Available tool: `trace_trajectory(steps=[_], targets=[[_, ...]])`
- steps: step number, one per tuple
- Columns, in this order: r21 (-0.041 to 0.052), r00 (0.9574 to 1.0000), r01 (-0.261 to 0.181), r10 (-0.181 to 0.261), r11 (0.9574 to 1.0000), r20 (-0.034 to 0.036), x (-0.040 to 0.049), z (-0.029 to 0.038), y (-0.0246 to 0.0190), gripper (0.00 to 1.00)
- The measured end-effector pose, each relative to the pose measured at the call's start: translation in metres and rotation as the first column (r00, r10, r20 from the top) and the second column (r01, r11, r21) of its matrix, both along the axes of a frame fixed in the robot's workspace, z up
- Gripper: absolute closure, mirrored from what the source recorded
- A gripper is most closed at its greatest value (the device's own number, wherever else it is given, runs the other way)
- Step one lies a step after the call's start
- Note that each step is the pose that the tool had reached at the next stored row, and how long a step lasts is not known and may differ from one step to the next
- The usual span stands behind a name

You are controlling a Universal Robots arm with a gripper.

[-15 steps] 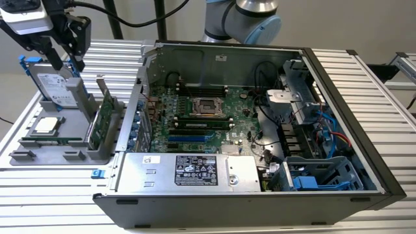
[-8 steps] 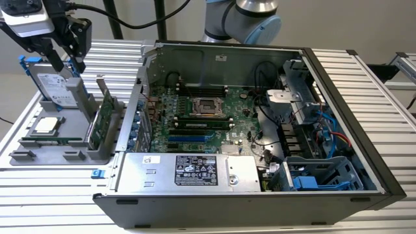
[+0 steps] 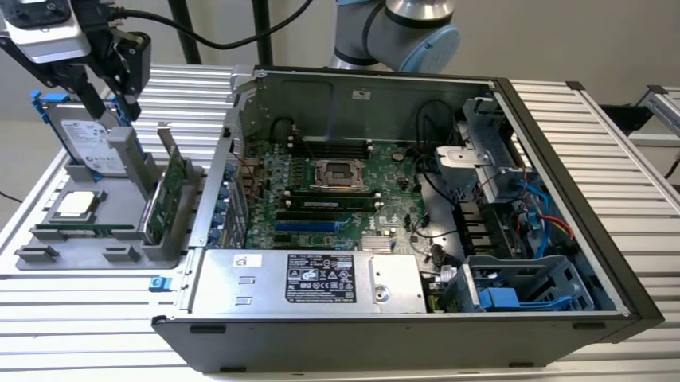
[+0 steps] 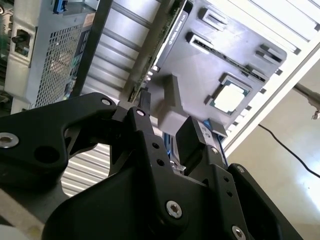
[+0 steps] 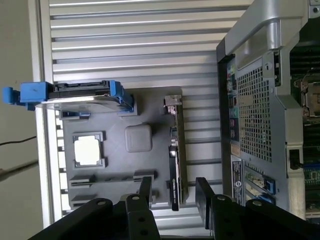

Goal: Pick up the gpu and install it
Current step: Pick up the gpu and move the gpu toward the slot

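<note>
The gpu (image 3: 170,193) stands on edge in a slot of the grey holder (image 3: 64,255) at the exterior view's left, beside the open computer case. It is a green card with a silver end bracket pointing up. My gripper (image 3: 117,99) hangs above the holder's far end, over the hard drive and apart from the card. In the first wrist view the gpu (image 5: 175,155) is edge-on, and my gripper (image 5: 174,192) stands open above it with nothing between the fingers. In the second wrist view the gripper (image 4: 165,120) is also open, with the gpu (image 4: 172,30) beyond it.
A silver hard drive (image 3: 91,139) in a blue frame and a processor chip (image 3: 76,204) also sit in the holder. The open computer case (image 3: 372,342) fills the middle, with its motherboard (image 3: 330,191) exposed and the power supply (image 3: 308,278) at the front. The table is ribbed metal.
</note>
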State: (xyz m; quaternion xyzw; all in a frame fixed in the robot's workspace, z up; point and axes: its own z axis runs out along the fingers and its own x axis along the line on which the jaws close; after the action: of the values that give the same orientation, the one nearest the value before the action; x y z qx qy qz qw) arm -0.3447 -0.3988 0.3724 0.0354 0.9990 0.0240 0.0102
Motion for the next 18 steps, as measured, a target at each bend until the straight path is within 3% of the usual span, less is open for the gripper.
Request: trace_trajectory(steps=[18], targets=[[0.0000, 1.0000, 0.000, 0.000, 1.0000, 0.0001, 0.0002, -0.0059, 0.0000, 0.00]])
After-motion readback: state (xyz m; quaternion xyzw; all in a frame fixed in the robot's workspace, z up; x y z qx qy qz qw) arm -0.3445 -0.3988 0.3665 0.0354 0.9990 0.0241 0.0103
